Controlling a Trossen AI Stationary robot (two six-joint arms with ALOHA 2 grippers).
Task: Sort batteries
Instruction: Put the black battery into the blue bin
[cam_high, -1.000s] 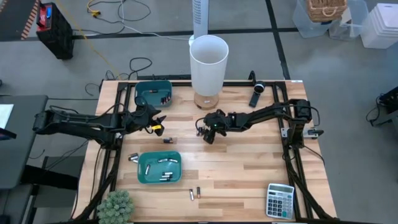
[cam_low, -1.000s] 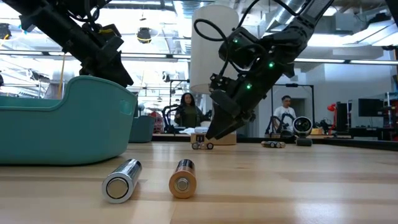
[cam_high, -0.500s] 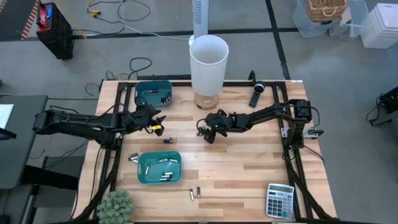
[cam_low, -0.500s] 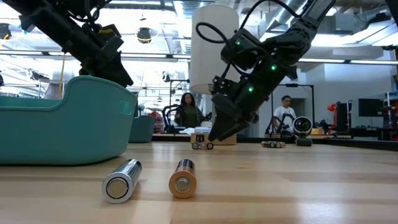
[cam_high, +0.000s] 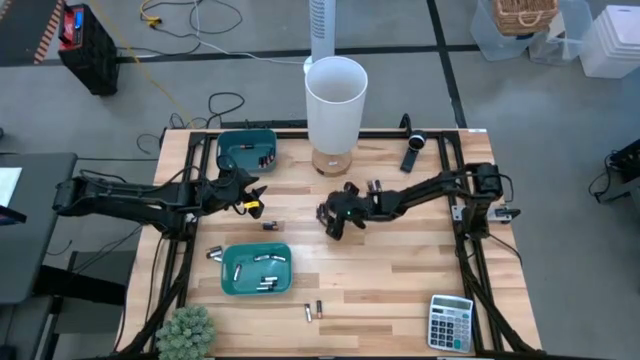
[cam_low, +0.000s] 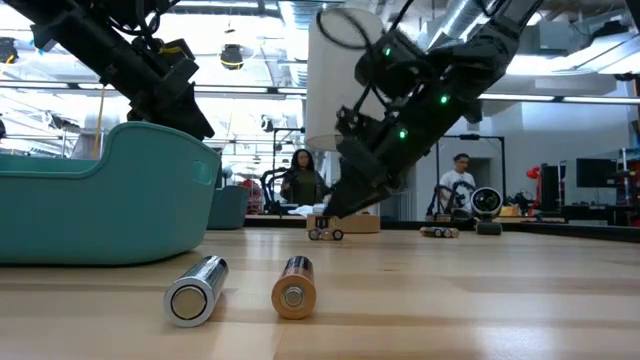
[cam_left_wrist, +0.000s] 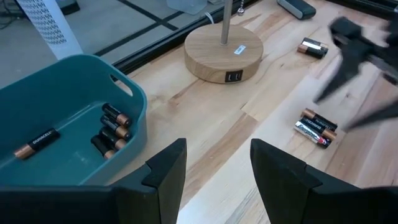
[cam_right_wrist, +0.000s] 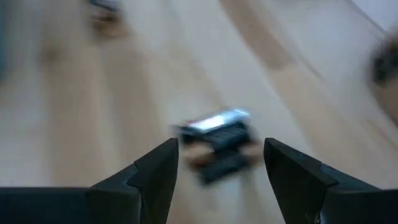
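batteries (cam_right_wrist: 219, 147) | on table, just ahead of right gripper (cam_right_wrist: 219, 177) | jaws apart

- A robotics lab or workshop.
- Grey concrete floor (cam_high: 560, 120) with cables (cam_high: 185, 25) trailing at upper left, high view.
- Wooden surface (cam_high: 390, 270) in a black metal frame (cam_high: 470, 255), an arm on each side.
- Low view: open hall with ceiling lights (cam_low: 232, 55), people (cam_low: 300, 180) and equipment (cam_low: 485, 205) behind.
- Plastic storage bins (cam_high: 610, 40) at upper right, high view.

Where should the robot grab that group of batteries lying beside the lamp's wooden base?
Across the middle of the group, from straight above: the batteries lie flat side by side, with bare table along both outer sides. The open right end effector hovers nearby.
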